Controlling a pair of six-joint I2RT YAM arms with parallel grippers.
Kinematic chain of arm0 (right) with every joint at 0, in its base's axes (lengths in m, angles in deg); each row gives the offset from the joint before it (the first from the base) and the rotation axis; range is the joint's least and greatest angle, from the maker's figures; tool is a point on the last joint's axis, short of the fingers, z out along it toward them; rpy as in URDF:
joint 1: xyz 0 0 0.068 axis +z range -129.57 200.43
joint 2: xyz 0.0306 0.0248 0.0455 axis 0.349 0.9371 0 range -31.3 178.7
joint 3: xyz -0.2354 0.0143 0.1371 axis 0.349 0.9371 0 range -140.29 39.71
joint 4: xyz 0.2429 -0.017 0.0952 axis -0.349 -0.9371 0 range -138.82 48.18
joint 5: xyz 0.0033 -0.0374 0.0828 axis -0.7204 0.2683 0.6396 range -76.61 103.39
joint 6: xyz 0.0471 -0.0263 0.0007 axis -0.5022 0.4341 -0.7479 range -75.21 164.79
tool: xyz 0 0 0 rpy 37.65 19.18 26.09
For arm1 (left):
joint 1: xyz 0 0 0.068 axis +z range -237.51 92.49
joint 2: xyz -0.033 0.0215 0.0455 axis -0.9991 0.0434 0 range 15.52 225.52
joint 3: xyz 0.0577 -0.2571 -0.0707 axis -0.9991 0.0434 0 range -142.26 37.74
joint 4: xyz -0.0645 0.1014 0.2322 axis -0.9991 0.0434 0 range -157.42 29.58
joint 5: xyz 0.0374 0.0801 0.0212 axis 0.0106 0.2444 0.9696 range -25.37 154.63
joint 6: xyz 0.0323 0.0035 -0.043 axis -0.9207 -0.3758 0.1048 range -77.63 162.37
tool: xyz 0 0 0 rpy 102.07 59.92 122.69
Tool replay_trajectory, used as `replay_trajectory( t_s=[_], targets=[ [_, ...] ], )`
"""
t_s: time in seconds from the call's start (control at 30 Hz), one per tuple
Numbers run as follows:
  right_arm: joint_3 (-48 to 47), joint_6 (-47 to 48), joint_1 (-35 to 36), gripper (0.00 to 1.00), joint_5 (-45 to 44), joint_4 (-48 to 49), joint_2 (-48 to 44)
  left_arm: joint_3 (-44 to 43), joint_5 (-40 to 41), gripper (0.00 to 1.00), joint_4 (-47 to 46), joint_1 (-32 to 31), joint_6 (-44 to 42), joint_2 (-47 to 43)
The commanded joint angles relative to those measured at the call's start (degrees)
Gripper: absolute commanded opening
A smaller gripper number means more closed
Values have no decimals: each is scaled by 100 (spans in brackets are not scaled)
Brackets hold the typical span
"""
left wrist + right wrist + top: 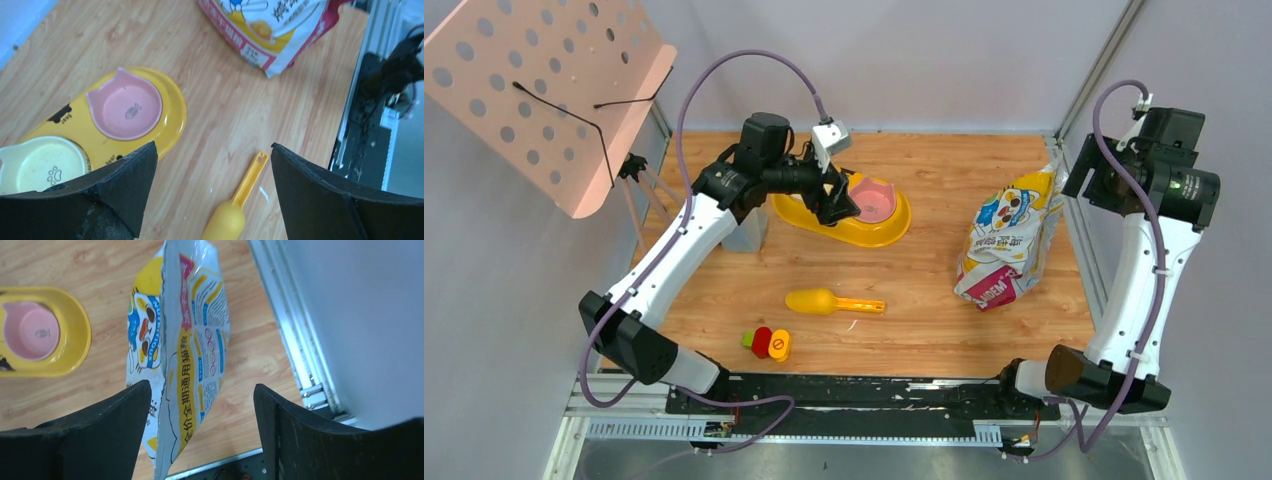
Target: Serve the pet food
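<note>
No kibble shows in any view. The white printed bag [1009, 240] stands at the right of the table, its top pinched shut as seen in the right wrist view [180, 350]. The yellow scoop [834, 302] lies empty mid-table, and also shows in the left wrist view [235, 210]. The yellow double feeder [894, 232] holds an empty pink bowl [125, 105] and an empty cream bowl [42, 165]. My left gripper [212, 146] is open and empty, hovering over the feeder's left part [839, 205]. My right gripper [202, 385] is open and empty, high above the bag's right side.
A red, yellow and green toy [767, 343] lies near the front edge. A grey block [746, 232] stands left of the feeder. A pink perforated panel on a stand [554, 90] leans at the back left. A metal rail [1079, 240] runs along the right edge.
</note>
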State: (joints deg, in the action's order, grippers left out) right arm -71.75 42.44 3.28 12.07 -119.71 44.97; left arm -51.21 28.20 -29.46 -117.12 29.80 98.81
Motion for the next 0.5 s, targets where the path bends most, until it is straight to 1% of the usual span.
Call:
replay_trajectory(
  t_s=[0.0,0.07,0.2,0.3,0.4,0.47],
  targets=[
    [483,-371,-143,74,996,-210,110,-206,-106,91,-873,-3,1314,-35],
    [495,-367,-155,73,1301,-141,143,-179,47,91,-859,-9,1295,-4],
    [476,-240,-143,71,1553,-3,270,-80,245,91,-819,-10,1049,13],
    [690,-258,-145,67,1613,68,359,-44,380,93,-831,-17,1069,62],
    [1017,-358,-146,67,1609,153,397,-121,288,93,-767,-30,1068,155],
    [1217,-372,-143,60,1727,236,397,-209,265,93,-675,-70,1029,231]
  ],
)
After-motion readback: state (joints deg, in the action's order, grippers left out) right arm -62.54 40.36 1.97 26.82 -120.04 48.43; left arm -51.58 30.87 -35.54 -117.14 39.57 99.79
